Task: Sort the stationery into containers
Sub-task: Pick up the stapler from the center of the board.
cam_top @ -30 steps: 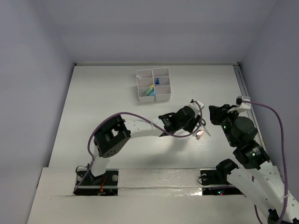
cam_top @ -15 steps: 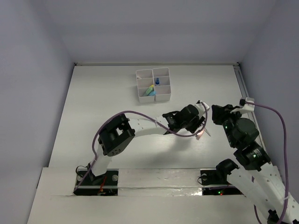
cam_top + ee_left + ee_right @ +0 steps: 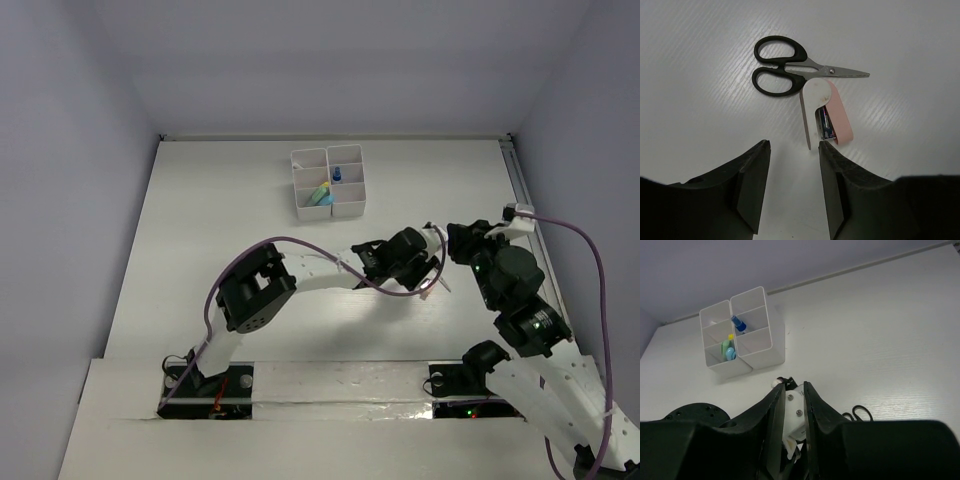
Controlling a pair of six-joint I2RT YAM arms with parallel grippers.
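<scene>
Black-handled scissors (image 3: 785, 72) lie shut on the table, and a pink-and-white stapler (image 3: 826, 112) lies just beside their blades. My left gripper (image 3: 792, 150) hangs open just short of the stapler with nothing between its fingers; one fingertip (image 3: 826, 150) is close to the stapler's near end. In the top view the left gripper (image 3: 427, 268) is stretched far to the right, close to my right gripper (image 3: 453, 241). The right gripper (image 3: 792, 388) stands narrowly open above the left wrist, whose white mount shows through the gap. The white containers (image 3: 328, 182) hold a blue marker (image 3: 738, 323) and pale-green and blue items (image 3: 728, 348).
The scissors' handle (image 3: 860, 414) peeks out beside the right finger. The two arms nearly touch at the table's right middle. A purple cable (image 3: 300, 250) loops over the left arm. The back wall edge (image 3: 330, 137) runs behind the organizer.
The left arm has lowered a little toward the stapler and scissors. The right gripper has shifted slightly left, closer to the left wrist, and its jaws have parted a little.
</scene>
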